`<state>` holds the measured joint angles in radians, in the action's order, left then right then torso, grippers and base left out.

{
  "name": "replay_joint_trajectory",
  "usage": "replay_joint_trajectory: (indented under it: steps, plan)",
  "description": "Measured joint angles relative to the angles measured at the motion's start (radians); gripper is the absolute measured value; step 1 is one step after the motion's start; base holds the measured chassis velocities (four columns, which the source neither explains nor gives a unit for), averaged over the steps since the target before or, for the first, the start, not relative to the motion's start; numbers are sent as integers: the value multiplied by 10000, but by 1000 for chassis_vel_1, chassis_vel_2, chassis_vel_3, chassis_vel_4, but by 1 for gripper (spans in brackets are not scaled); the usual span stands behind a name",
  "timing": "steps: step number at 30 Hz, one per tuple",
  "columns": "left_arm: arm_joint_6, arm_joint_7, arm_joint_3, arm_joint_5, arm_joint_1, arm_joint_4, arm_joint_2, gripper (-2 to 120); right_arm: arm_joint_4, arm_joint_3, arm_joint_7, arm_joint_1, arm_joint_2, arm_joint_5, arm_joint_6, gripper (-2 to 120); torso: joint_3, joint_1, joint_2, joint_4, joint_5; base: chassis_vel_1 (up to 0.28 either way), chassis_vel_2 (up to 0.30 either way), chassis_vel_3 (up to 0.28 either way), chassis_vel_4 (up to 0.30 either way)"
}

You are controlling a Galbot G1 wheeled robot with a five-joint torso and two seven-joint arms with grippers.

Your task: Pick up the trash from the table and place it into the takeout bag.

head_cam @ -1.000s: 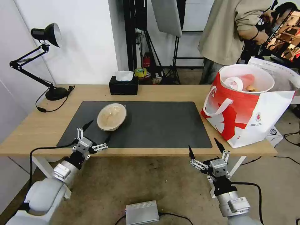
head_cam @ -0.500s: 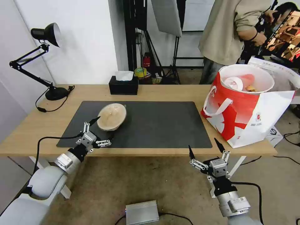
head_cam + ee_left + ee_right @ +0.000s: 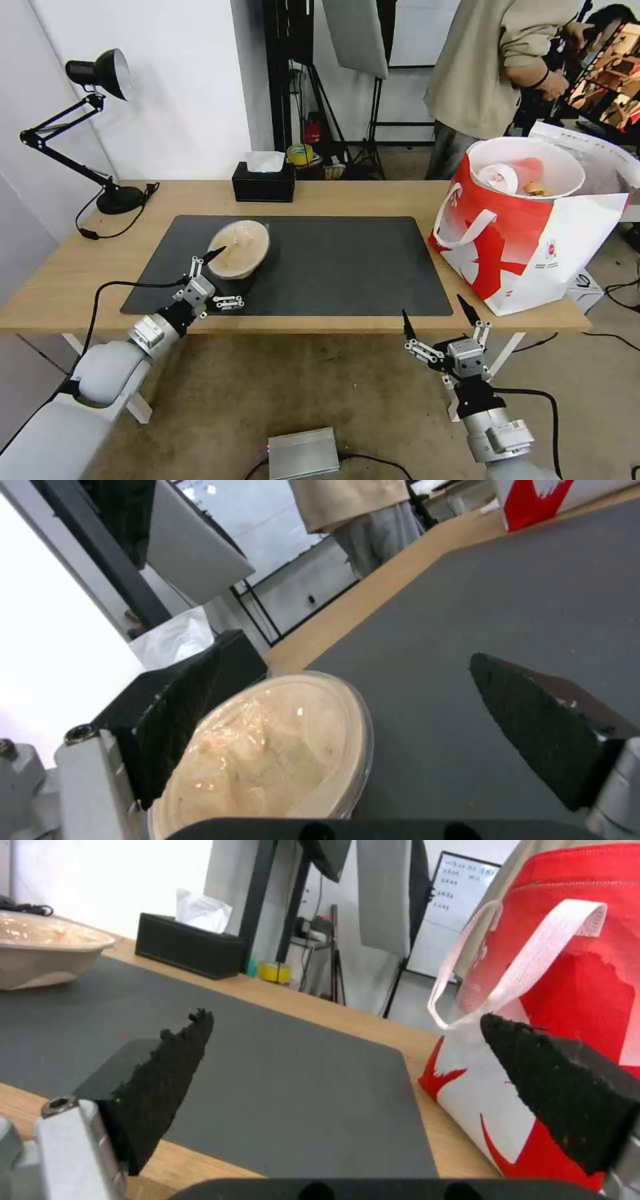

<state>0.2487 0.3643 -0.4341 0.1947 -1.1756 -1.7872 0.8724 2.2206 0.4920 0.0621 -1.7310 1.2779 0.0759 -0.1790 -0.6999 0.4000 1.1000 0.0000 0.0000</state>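
Trash on table (image 3: 80,267): 1 tan lidded bowl (image 3: 238,249) seen on black mat (image 3: 333,267), upright, lid faced up. Left gripper fingers spread apart, bowl's near edge flanked. 1 red cup (image 3: 510,175) seen inside takeout bag (image 3: 527,247). Right gripper (image 3: 440,319) held splayed below table edge.

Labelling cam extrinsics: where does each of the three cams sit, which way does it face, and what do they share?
Head view: high on the robot, facing forward and down over the table; both arms show, the left pincer open at the tan bowl, the right pincer open below the table's near edge.
Left wrist view: low over the black mat, facing along it past the tan bowl; both pincer fingers show.
Right wrist view: at table-edge height, facing the takeout bag; own fingers show.
Shared: bowl, mat, bag.
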Motion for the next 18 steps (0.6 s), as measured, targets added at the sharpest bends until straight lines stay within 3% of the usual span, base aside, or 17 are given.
replay_joint_trajectory:
  steps: [18]
  plan:
    - [16, 290, 831, -388, 1144, 1071, -243, 100, 0, 0, 0, 0, 0, 0, 0, 100, 0, -1, -1, 0, 0, 0, 0, 0, 0]
